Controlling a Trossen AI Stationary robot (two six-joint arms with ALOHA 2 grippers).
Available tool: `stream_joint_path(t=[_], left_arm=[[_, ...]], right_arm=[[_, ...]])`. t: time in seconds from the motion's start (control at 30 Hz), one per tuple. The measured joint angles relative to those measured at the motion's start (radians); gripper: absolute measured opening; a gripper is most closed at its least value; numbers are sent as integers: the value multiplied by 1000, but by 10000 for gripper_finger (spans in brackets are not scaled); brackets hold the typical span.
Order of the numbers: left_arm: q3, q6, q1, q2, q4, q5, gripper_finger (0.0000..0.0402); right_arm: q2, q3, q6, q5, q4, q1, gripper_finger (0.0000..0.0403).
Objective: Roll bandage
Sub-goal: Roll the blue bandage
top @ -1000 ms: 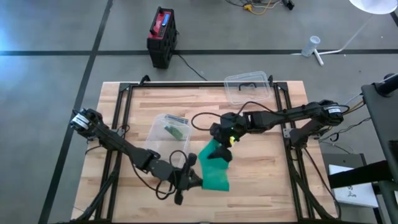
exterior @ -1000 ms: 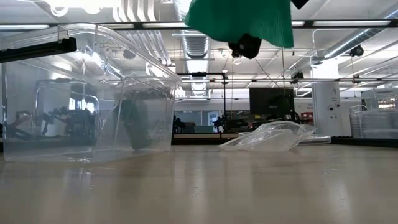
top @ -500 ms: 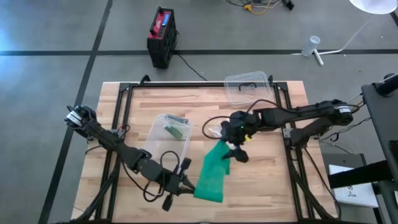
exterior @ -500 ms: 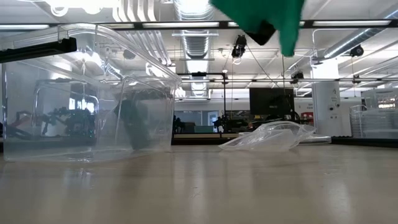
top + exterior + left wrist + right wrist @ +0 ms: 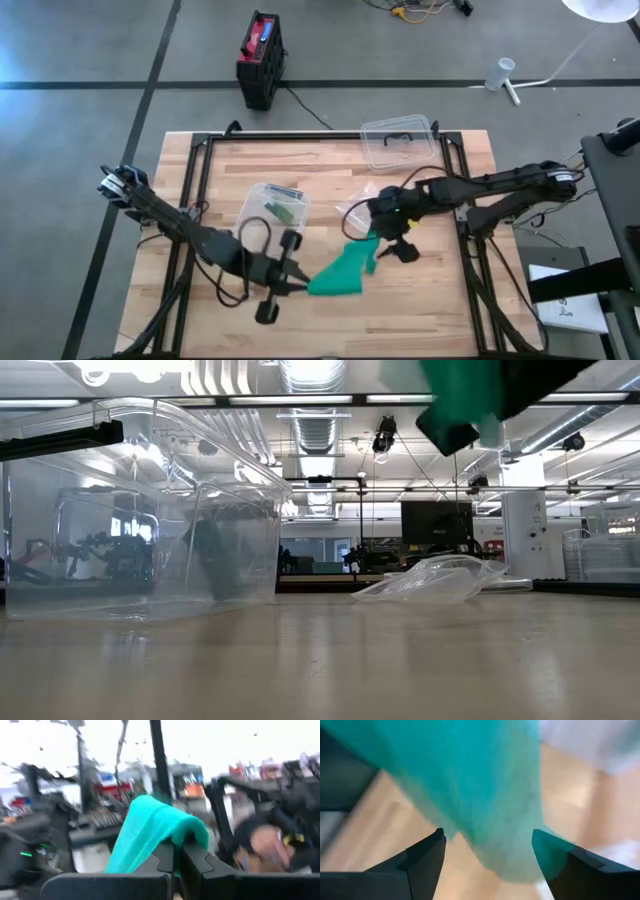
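Note:
The teal bandage hangs in the air over the table's near middle, stretched on a slant between my two grippers. In the low view the bandage shows at the top, well clear of the table. My left gripper is shut on its near left end. My right gripper is open at its far right end, and the bandage hangs between and beyond its spread fingers. My left gripper pinches the bandage's near end between its two shut fingertips; the fingers come roughly level from the table's left. The cloth folds over the fingertips and hangs down beside them, clear of the table. My right gripper stands with its fingers wide apart on either side of the bandage's other end. The cloth overlaps one fingertip; whether it rests on it, I cannot tell.
A clear tub with a small green thing inside stands left of centre; the tub fills the low view's left. A clear lid lies at the far edge, and a crumpled clear bag near the table's middle.
My right gripper has moved toward the table's right and rolled. My left gripper has risen and tipped up, drifting a little left. The bandage, which ran near to far, now slants left to right between them, drawn narrower.

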State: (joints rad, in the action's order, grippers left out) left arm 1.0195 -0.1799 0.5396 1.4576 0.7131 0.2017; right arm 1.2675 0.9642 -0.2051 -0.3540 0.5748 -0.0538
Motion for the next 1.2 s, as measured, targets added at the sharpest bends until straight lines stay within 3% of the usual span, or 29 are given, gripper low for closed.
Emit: stream_joint_path(t=[0.27,0.47,0.57,0.77,1.1,1.2], left_arm=[[0,6,-54,-123,-18,21,0],[-1,41,-74,-167,-108,213,0],[-7,43,-77,-168,-120,240,0],[-8,47,-77,-169,-115,241,0],[-8,43,-78,-169,-156,350,0],[-8,42,-78,-168,-155,343,0]], right_arm=[[-216,-44,-29,289,-56,-9,279],[-316,-46,-15,312,-298,-83,279],[-335,-60,-29,330,-440,-127,275],[-302,-96,-23,408,-641,-167,270],[-108,-95,-15,412,-981,-237,270],[-54,-68,-24,507,-984,-234,256]])
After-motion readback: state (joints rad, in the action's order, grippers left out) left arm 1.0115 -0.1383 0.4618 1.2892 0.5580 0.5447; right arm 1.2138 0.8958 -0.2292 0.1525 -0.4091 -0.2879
